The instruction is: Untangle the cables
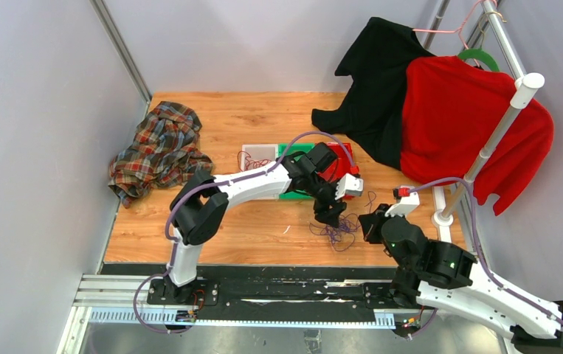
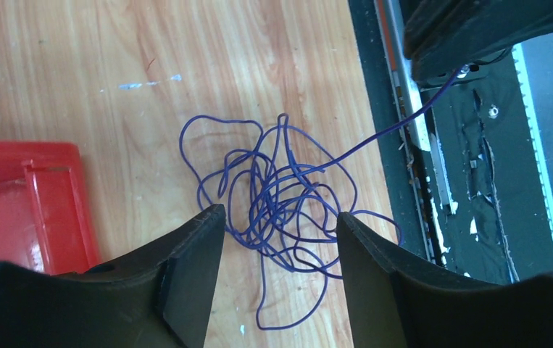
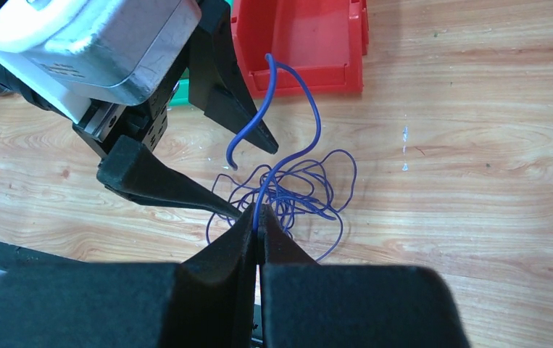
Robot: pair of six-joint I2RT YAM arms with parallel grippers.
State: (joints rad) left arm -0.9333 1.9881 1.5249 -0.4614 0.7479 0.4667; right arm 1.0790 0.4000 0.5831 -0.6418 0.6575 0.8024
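We are pinching a purple cable (image 3: 318,127) in clenched right jaws; released left jaws are straddling its tangle (image 2: 280,199), likely gripping next.

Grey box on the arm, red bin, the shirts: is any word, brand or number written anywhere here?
None can be read in any view.
Grey box: any marking is too blurred to tell.
Red bin, plaid shirt, red shirt: no lettering shows.

No text, label, brand or number is legible anywhere.
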